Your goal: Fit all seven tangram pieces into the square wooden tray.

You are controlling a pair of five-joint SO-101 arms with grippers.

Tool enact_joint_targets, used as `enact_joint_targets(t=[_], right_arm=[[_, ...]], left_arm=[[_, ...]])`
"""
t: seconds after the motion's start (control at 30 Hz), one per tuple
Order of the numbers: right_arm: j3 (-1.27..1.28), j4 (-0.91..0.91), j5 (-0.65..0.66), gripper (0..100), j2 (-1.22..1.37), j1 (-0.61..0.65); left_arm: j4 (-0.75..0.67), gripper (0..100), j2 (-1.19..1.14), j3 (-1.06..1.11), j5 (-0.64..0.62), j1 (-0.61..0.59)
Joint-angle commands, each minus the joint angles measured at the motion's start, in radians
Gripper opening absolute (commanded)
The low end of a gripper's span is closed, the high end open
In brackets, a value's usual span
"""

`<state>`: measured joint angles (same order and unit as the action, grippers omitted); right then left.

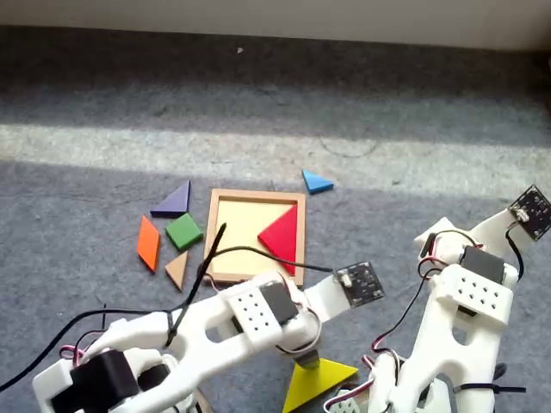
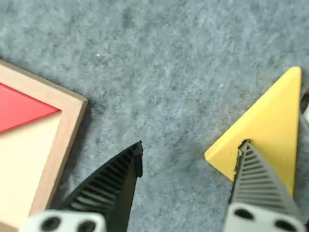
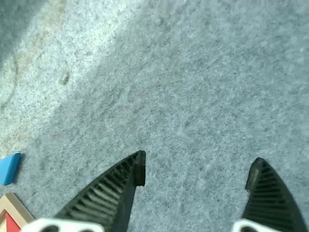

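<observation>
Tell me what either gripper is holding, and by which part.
Nothing: left gripper is open, one finger above a corner of the yellow triangle; right gripper is open over carpet.

Wooden tray [image 1: 258,195]: bare wood, no lettering legible.
Yellow triangle [image 2: 270,130]: plain face, no print.
Left arm [image 1: 250,314]: white housing, no readable marking.
Right arm [image 1: 469,297]: white housing, none legible.

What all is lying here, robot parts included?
wooden tray: one, pale wood, on grey carpet
red triangle: one, red, inside the tray
blue triangle: one, blue, beyond the tray's far corner
purple triangle: one, purple, left of the tray
green square: one, green, left of the tray
orange parallelogram: one, orange, farthest left
tan triangle: one, tan, by the tray's left edge
yellow triangle: one, yellow, nearer than the tray
left gripper: one, dark, open over yellow triangle
right gripper: one, dark, open over bare carpet
</observation>
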<state>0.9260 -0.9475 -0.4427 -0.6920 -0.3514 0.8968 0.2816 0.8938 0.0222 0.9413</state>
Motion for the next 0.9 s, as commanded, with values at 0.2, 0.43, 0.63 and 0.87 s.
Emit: enact_joint_targets(t=[0.2, 0.43, 0.63, 0.87], right_arm=[[-0.01, 0.016, -0.003, 32.1, -0.025, -0.005], [-0.01, 0.016, -0.003, 32.1, -0.025, -0.004], [-0.01, 0.016, -0.002, 32.1, -0.025, -0.004], [-0.01, 0.016, -0.002, 32.1, -0.025, -0.004]], left_arm=[[0.101, 30, 0.012, -0.12, 0.043, -0.116], [0.192, 31, 0.005, -0.177, -0.149, 0.064], [0.189, 31, 0.001, -0.176, -0.313, 0.131], [0.103, 31, 0.001, -0.058, -0.341, 0.17]])
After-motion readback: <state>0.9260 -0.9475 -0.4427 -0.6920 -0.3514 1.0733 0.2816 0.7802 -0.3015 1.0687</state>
